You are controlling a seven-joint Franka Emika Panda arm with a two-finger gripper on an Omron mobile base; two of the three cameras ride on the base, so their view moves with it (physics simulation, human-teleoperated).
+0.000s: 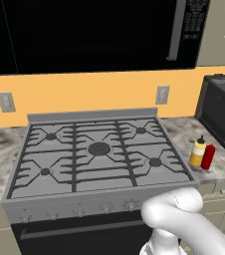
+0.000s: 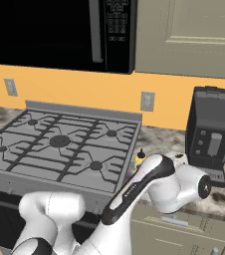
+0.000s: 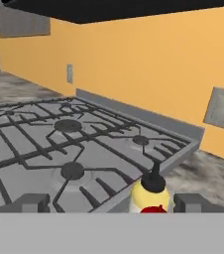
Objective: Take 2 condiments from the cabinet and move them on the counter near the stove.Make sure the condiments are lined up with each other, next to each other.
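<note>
Yellow bottle [image 1: 198,152] and red bottle [image 1: 208,157] stand upright, touching side by side, on the counter [image 1: 219,172] just off the stove [image 1: 99,149] at its 3 o'clock. Coffee machine sits near them toward 1 o'clock. In the hand view, gripper [image 3: 111,203] fingers stand wide apart, holding nothing, the yellow bottle low between them.

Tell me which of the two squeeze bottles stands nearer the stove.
The yellow bottle with the black pointed cap: it stands between the stove and the all-red bottle, which touches its far side.
</note>
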